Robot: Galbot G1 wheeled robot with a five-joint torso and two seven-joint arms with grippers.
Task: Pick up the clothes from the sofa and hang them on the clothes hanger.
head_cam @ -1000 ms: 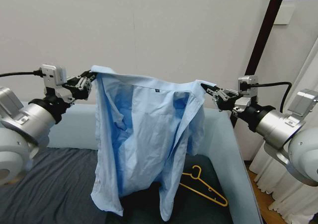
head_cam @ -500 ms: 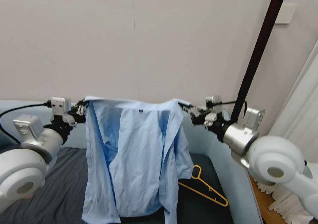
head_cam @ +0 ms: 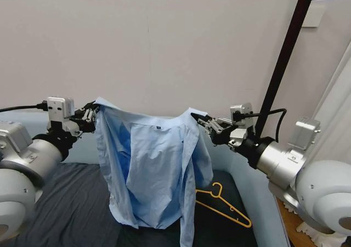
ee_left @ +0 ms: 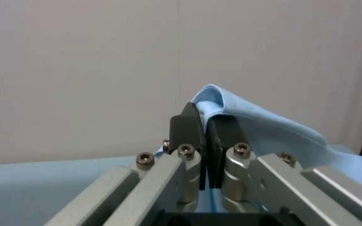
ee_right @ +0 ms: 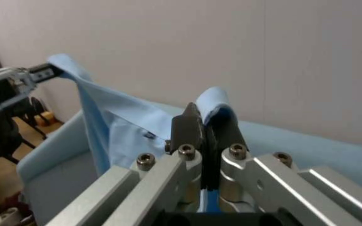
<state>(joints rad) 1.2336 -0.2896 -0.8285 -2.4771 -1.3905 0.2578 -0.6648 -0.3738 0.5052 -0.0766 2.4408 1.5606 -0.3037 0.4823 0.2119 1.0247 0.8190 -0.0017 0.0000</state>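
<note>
- While the blue shirt [head_cam: 153,165] hangs spread above the sofa [head_cam: 260,208] in the head view, the left gripper [head_cam: 92,117] is clamped on one shoulder and the right gripper [head_cam: 198,119] on the other; a yellow hanger [head_cam: 226,204] lies on the cushion below.
- Left wrist view: the left gripper [ee_left: 203,117] has its jaws pressed together on a shirt fold.
- Right wrist view: the right gripper [ee_right: 206,120] pinches the other fold tight.

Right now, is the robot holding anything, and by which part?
A light blue shirt, pinched at each shoulder: one in the left hand, one in the right hand.
</note>
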